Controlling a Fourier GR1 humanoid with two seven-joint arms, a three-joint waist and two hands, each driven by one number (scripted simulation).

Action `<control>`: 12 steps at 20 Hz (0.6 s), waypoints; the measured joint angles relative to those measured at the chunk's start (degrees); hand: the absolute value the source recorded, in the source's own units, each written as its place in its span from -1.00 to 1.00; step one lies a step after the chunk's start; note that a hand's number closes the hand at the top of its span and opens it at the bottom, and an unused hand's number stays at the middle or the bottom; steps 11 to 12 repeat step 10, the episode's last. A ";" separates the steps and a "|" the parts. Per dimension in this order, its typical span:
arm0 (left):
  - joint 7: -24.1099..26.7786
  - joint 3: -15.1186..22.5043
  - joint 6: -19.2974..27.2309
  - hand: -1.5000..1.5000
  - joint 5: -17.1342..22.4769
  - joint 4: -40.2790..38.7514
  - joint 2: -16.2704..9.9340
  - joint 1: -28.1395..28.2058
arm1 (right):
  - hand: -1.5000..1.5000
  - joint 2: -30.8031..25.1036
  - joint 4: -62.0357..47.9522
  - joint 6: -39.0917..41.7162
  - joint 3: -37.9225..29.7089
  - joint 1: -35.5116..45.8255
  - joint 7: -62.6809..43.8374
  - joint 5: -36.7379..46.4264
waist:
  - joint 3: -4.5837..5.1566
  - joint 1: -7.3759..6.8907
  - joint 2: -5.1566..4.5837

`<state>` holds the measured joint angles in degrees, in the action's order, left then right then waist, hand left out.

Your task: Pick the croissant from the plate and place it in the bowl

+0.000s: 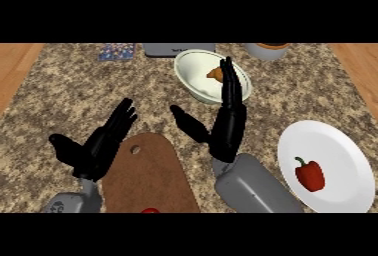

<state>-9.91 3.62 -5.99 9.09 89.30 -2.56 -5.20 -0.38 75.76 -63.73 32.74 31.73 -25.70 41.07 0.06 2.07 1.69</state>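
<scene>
While the right hand (227, 117) stands with fingers straight and together, holding nothing, the croissant (215, 74) lies in the bowl (193, 64) just behind its fingertips. The plate (330, 145), to that hand's right, carries a red pepper (309, 173). The left hand (100, 142) rests open beside a cutting board (150, 180).

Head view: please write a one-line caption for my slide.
Croissant in the bowl; open right hand over it, pepper on plate.

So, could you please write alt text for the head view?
The right hand reaches open over a bowl holding a croissant. A red pepper lies on the white plate; the left hand rests open beside a cutting board.
</scene>
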 measured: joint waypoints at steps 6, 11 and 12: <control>-0.26 -0.42 0.00 0.00 0.46 0.69 -0.18 1.04 | 1.00 0.04 9.64 -4.17 14.42 -18.13 -0.27 8.95 | 0.05 1.28 0.20; 0.08 -0.48 0.11 0.00 0.29 1.59 -0.32 1.81 | 1.00 0.06 12.10 -7.43 24.16 -32.26 0.76 14.52 | 0.04 1.59 0.02; 0.08 -0.48 0.11 0.00 0.29 1.59 -0.32 1.81 | 1.00 0.06 12.10 -7.43 24.16 -32.26 0.76 14.52 | 0.04 1.59 0.02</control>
